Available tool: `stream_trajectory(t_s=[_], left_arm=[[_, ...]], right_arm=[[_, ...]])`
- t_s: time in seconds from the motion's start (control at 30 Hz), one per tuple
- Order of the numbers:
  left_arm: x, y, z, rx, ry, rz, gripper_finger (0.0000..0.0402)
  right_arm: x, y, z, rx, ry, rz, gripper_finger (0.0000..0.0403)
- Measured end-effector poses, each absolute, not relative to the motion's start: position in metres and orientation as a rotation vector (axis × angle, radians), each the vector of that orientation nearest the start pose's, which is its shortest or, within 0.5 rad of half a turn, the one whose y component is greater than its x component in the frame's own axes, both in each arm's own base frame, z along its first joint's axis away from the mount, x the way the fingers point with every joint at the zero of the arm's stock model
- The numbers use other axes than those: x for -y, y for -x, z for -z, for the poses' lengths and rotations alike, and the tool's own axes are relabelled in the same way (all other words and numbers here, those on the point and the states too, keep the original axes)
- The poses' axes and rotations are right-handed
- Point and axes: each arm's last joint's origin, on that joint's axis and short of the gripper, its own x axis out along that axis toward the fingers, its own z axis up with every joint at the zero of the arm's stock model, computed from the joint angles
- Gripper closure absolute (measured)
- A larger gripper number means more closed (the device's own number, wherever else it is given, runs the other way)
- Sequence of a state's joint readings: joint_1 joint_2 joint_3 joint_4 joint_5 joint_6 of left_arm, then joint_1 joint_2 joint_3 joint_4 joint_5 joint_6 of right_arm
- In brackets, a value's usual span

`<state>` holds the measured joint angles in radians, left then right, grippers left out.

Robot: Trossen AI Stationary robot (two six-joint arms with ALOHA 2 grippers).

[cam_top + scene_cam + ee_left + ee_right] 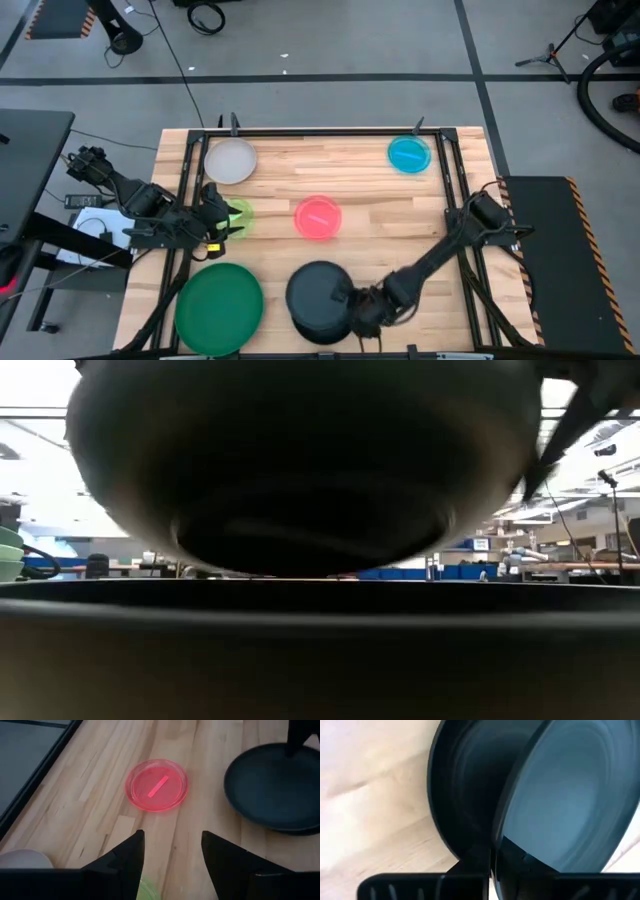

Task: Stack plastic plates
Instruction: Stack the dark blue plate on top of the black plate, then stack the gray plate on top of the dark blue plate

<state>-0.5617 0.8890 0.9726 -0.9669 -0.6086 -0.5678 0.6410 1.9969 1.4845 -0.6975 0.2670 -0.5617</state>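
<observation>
The plastic plates lie spread over the bench (270, 190), not yet gathered into one pile. A whitish-grey plate (231, 160) sits near the far left corner, a cyan plate (409, 154) near the far right corner, a pink plate (318, 217) about mid-bench, a lime plate (238, 214) toward the left edge, a dark green plate (219, 307) at the near left corner. A black plate (320, 300) is at the near edge, middle.

The right gripper (356, 306) is at the black plate's right rim. In the right wrist view its fingers are closed on the rim of that black plate (560, 800), which stands tilted above a second dark plate (462, 805). The low view shows a dark plate raised above another dark rim at the near edge, so a black pair appears to be forming here.

The left gripper (222, 222) hovers over the lime plate with its fingers apart and nothing between them; the pink plate (156, 785) lies ahead of it, well apart.

Risks, as judged:
- The hold is on a thin rim only. The tilted plate may pivot or slip out, dropping askew instead of nesting.
- If released off-centre, it may rest on the lower plate's rim and slide toward the near edge and off the bench.
- The lower plate is unrestrained and may be pushed along.
- The left fingers descending on the lime plate may skid it sideways, as flat plates offer little to grip.
</observation>
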Motion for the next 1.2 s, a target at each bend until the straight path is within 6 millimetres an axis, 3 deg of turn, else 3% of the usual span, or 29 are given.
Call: stream_trajectory(t_s=[0.3, 0.7, 1.03, 1.2], left_arm=[[0.062, -0.137, -0.32, -0.598, 0.14, -0.4, 0.0196], [0.05, -0.138, -0.316, -0.63, 0.17, -0.497, 0.0139], [0.05, -0.141, -0.315, -0.629, 0.17, -0.512, 0.0141], [0.052, -0.146, -0.312, -0.622, 0.168, -0.553, 0.0141]], right_arm=[[-0.264, -0.319, -0.173, -0.937, 1.12, -0.674, 0.0379], [-0.287, -0.301, -0.165, -0.908, 1.2, -0.676, 0.0361], [-0.28, -0.3, -0.164, -0.988, 1.118, -0.534, 0.0258], [-0.274, -0.301, -0.167, -0.998, 1.126, -0.371, 0.0209]])
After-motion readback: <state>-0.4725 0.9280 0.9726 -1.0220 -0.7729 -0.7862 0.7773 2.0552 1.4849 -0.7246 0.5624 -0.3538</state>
